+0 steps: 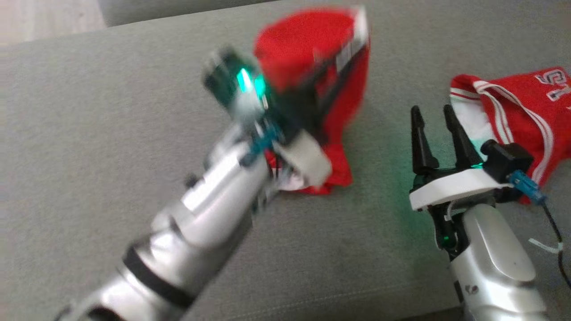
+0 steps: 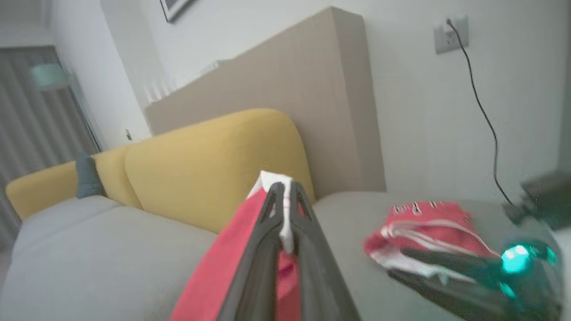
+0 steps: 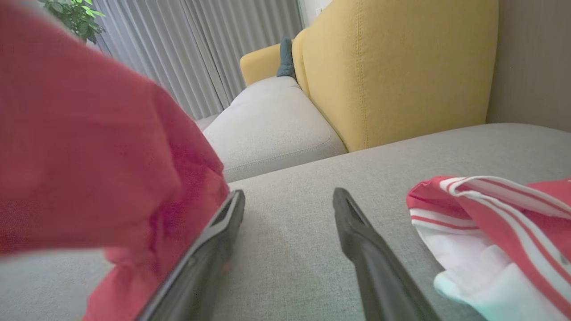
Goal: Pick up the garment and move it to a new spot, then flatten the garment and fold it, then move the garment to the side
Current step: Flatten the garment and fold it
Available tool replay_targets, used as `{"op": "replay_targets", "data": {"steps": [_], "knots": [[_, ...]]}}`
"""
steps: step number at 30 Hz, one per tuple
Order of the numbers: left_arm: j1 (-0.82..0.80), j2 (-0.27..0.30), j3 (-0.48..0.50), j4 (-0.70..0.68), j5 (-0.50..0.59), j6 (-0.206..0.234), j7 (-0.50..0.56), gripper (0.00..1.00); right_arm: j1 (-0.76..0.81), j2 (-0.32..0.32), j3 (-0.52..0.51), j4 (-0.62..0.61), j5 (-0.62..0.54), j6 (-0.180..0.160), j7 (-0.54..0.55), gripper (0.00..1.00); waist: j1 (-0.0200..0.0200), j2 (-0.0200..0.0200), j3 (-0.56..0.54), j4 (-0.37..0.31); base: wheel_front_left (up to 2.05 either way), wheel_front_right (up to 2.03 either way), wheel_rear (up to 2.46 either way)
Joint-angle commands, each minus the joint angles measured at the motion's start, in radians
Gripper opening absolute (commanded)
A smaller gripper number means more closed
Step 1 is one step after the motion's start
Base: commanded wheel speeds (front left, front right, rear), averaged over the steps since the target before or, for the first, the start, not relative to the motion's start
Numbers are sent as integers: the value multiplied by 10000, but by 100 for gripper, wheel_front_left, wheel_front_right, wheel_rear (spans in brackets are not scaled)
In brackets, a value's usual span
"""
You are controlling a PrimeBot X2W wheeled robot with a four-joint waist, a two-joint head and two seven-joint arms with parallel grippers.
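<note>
My left gripper [image 2: 284,189] is shut on the white-trimmed edge of a red garment [image 1: 308,58] and holds it up above the grey sofa seat [image 1: 111,111]. The cloth hangs down to the cushion, and the arm is blurred in the head view. That same garment [image 3: 89,156] drapes over the left of the right wrist view. My right gripper [image 1: 433,113] stands open, low over the seat, with nothing between its fingers. A second red garment with white stripes [image 1: 522,107] lies crumpled just right of it, touching neither finger.
Yellow backrests [image 2: 209,165] rise behind the seat, with a beige panel and a wall behind them. A wall socket with a black cable [image 2: 450,29] is at the far right. Curtains and a plant [image 3: 76,15] stand beyond the sofa's far end.
</note>
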Motion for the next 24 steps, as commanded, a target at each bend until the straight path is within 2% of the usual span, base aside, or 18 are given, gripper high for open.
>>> {"op": "replay_targets", "data": {"steps": [1,4,9,13,17,18,19,24], "knots": [[402,222,10,-131,-44,26,-38,0,8,70,71,-294,-94,65,-65,100,0,0,-52,347,0,0,0],[1594,255,-96,451,-155,172,-38,0,96,70,-57,-308,-176,65,-65,100,0,0,-144,771,0,0,0],[3448,678,679,996,-514,605,-38,0,170,70,-77,-247,-353,65,-65,100,0,0,-317,1416,0,0,0],[4425,763,826,1117,-424,597,-38,0,59,70,-93,-89,-681,65,-65,100,0,0,-440,1898,0,0,0],[4872,588,1020,1127,-381,642,-38,0,-404,-10,62,300,-1190,65,-65,100,0,0,-499,2286,0,0,0],[4921,526,1043,1097,-360,647,-38,26,-591,-83,176,438,-1285,65,-65,100,0,0,-493,2371,0,0,0],[4955,466,1067,1057,-341,658,-38,100,-811,-161,303,589,-1345,65,-47,100,0,0,-476,2446,0,0,0],[5016,268,1164,747,-361,741,-38,100,-2361,-728,1284,1290,-1422,65,593,100,0,0,-234,2825,0,0,0]]}}
